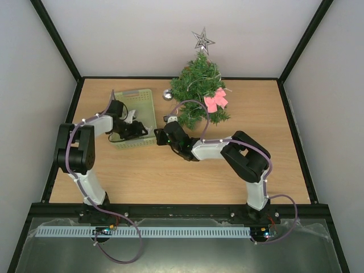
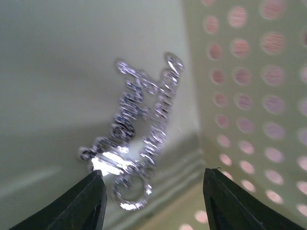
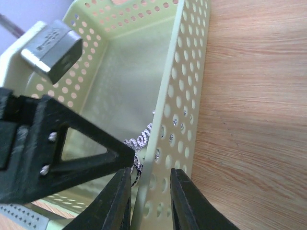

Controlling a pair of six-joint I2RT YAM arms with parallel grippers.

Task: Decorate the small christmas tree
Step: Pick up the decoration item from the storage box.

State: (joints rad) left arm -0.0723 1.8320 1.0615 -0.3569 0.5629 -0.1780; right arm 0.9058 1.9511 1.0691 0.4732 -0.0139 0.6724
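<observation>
Top external view: the small christmas tree stands just beyond the far right corner of the basket, partly dressed.
Inside the basket, the left gripper hangs open over a silver script ornament; I'd centre on its lower curl and close gently. The right gripper straddles the basket's wall, likely to steady it; pinching or not, I cannot tell. The lettering is blurred, any hanging loop unseen.

Observed: the left arm is folded sharply at the elbow with its forearm levelled. The left gripper is held open, fingers wide apart. The right arm is extended across. The right gripper is narrowed, just right of the left gripper; clamping not determinable.
</observation>
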